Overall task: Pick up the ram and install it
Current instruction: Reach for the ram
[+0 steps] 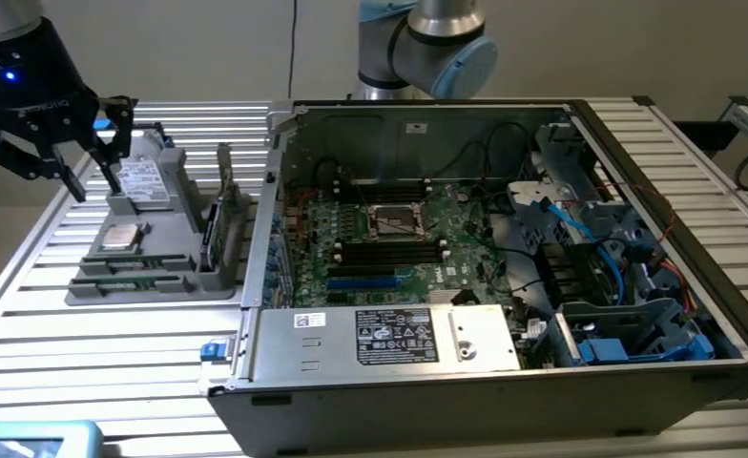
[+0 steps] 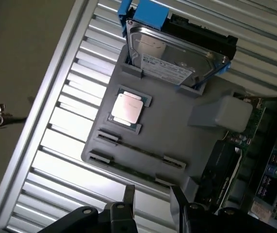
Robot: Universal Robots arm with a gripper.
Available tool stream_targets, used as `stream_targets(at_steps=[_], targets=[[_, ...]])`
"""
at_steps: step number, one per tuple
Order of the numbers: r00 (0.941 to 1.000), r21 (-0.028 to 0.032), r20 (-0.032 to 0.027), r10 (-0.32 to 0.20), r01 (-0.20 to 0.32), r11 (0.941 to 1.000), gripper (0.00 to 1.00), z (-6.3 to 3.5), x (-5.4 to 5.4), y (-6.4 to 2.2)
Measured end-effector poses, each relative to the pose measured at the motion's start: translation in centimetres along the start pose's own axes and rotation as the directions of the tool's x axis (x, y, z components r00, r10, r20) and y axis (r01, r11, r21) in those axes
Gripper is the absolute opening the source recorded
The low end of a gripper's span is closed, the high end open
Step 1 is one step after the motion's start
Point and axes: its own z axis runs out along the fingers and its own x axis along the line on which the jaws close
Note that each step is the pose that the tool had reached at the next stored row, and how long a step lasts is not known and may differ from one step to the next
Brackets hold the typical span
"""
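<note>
Black gripper (image 2: 153, 206) nearest us, claw part open, holding nothing, poised above grey tray (image 2: 177, 131). Just past fingertips we see ram (image 2: 139, 151): thin green stick standing on edge in tray slot, top edge exposed, we judge for easy pinching; not yet lifted. Farther on: silver CPU (image 2: 127, 108) in recess, then hard drive (image 2: 170, 56). Open computer case (image 1: 476, 410) just beside tray.

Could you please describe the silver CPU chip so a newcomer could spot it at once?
Find the grey tray at the exterior view's left of the open computer case. The CPU chip lies flat in the tray's middle, between the hard drive and the ram; it alone is square and shiny silver.
</note>
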Motion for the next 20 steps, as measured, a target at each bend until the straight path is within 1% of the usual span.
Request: stream_targets(at_steps=[2,4,6,9,12,15,17,20], targets=[[0.9994,-0.0002,-0.0009,-0.036,0.036,0.9994,0.42,0.01,0.0,0.0],[0.9974,-0.0005,-0.0017,-0.072,0.072,0.9974,0.42,0.01,0.0,0.0],[0.9941,-0.0008,-0.0024,-0.108,0.108,0.9941,0.42,0.02,0.0,0.0],[0.9869,-0.0014,-0.0037,-0.162,0.162,0.9869,0.42,0.02,0.0,0.0],[0.9765,-0.002,-0.0047,-0.216,0.216,0.9765,0.42,0.03,0.0,0.0],[0.9634,-0.0026,-0.0059,-0.268,0.268,0.9634,0.42,0.04,0.0,0.0],[0.953,-0.0031,-0.0066,-0.303,0.303,0.953,0.42,0.04,0.0,0.0],[0.9349,-0.0039,-0.0076,-0.355,0.355,0.9349,0.42,0.05,0.0,0.0]])
